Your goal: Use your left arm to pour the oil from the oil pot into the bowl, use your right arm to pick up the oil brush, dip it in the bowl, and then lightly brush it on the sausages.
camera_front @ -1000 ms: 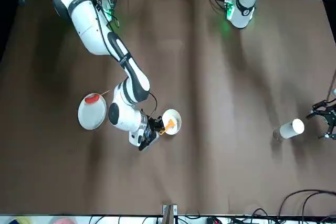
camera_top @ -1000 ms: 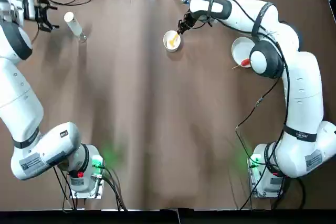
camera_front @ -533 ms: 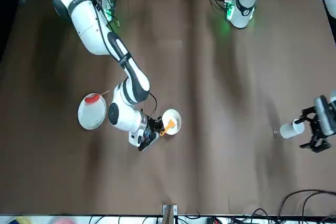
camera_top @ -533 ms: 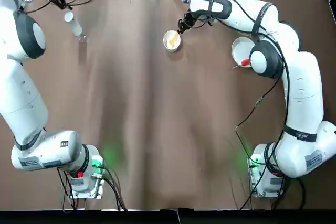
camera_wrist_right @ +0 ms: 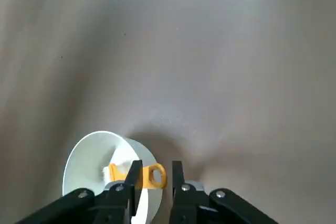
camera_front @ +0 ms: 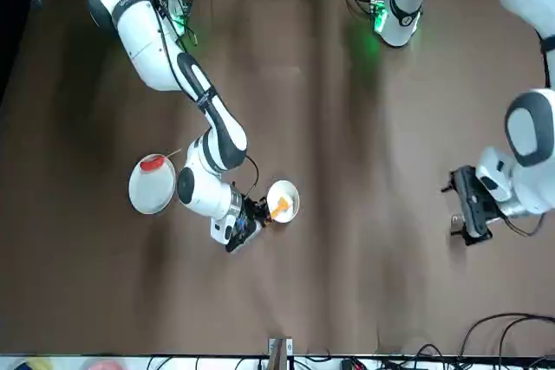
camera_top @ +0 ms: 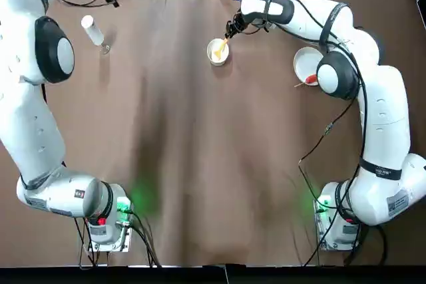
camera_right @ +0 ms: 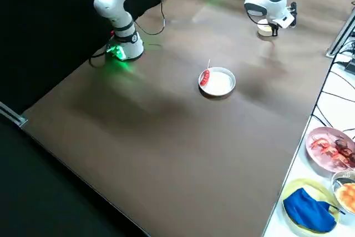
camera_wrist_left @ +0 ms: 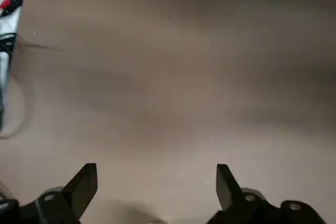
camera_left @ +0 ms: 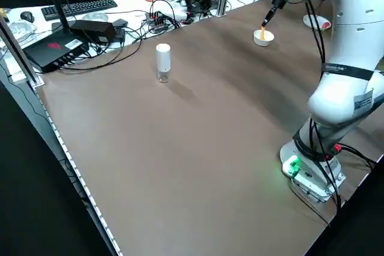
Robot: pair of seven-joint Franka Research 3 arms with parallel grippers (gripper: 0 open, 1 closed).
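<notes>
Left gripper [camera_front: 449, 211] has swung inward over the table since the earlier frame; fingers are standing apart, holding nothing. Oil pot [camera_left: 163, 61] is standing upright on the table, near and below that gripper; exact height gap is hard to judge. Right gripper [camera_wrist_right: 157, 164] is hovering at the bowl [camera_wrist_right: 84, 163], fingers parted; oil brush [camera_wrist_right: 149, 176] is leaning in the bowl, handle reaching toward the gap. Sausage [camera_right: 205, 77] is lying on the plate [camera_right: 223, 82].

White segmented arms [camera_top: 383, 118], grey joints, black cables [camera_top: 363, 98], dark fingers [camera_wrist_left: 81, 190]
</notes>
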